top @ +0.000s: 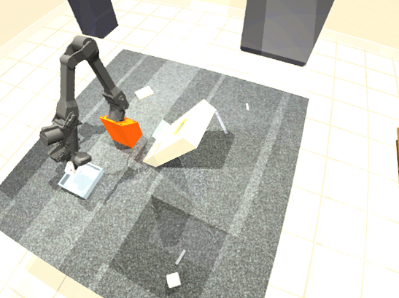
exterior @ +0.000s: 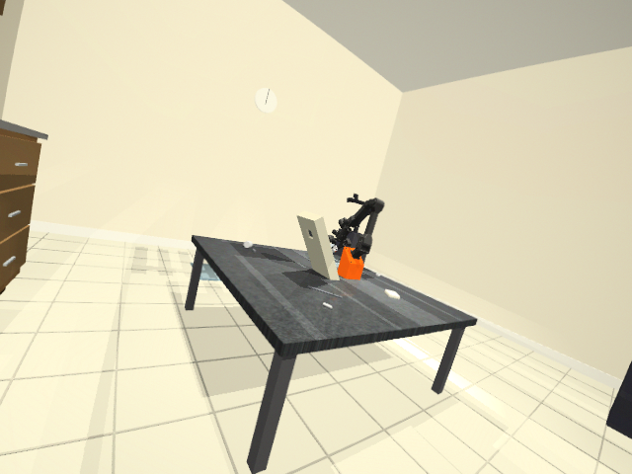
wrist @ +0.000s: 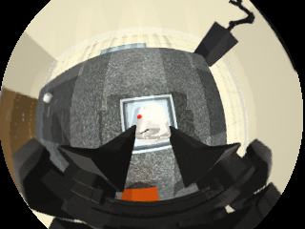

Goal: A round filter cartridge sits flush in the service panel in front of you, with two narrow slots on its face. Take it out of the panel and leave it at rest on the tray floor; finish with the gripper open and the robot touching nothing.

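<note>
My gripper [top: 70, 163] [wrist: 152, 128] is shut on the white round filter cartridge [top: 70, 168] [wrist: 154, 118], which has a red dot on it. It points down over the pale blue tray [top: 95, 184] [wrist: 174, 112]. In the wrist view the cartridge lies within the tray's outline; in the top view it overlaps the tray's back left corner. I cannot tell how far it is above the tray floor. The slots are not clearly visible. The cream service panel [top: 199, 124] [exterior: 320, 250] leans on the table, with a yellow ring on its face around the socket.
The orange block [top: 125, 133] [exterior: 351, 266] [wrist: 139, 194] under the arm's base stands between tray and panel. A pale plate [top: 161, 128] is beside the panel. A white slab [top: 143, 92] [exterior: 392, 293] lies behind, and a white cube [top: 173, 279] and a short bar [top: 180, 256] lie far from the arm.
</note>
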Robot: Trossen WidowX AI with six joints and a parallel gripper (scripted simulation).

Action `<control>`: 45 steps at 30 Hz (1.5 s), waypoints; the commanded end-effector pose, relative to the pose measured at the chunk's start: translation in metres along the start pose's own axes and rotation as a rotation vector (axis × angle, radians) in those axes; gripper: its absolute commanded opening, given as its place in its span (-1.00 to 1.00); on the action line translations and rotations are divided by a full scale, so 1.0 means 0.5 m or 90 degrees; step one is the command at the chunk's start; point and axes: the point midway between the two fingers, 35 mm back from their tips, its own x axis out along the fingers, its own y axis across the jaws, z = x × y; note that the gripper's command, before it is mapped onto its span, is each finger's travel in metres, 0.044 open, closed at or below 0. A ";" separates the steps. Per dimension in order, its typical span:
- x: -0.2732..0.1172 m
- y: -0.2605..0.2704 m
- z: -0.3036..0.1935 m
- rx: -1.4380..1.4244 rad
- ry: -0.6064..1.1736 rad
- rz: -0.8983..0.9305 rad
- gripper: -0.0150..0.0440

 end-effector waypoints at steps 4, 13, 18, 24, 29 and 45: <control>0.036 -0.004 -0.012 0.008 -0.005 -0.005 -0.49; 0.099 -0.004 -0.048 0.008 -0.004 -0.006 -0.49; 0.128 -0.004 -0.071 0.008 -0.004 -0.006 -0.49; 0.127 -0.002 -0.071 0.011 -0.003 -0.003 -0.31; 0.127 -0.002 -0.071 0.011 -0.003 -0.003 0.13; 0.081 -0.003 -0.037 0.011 -0.003 -0.003 1.00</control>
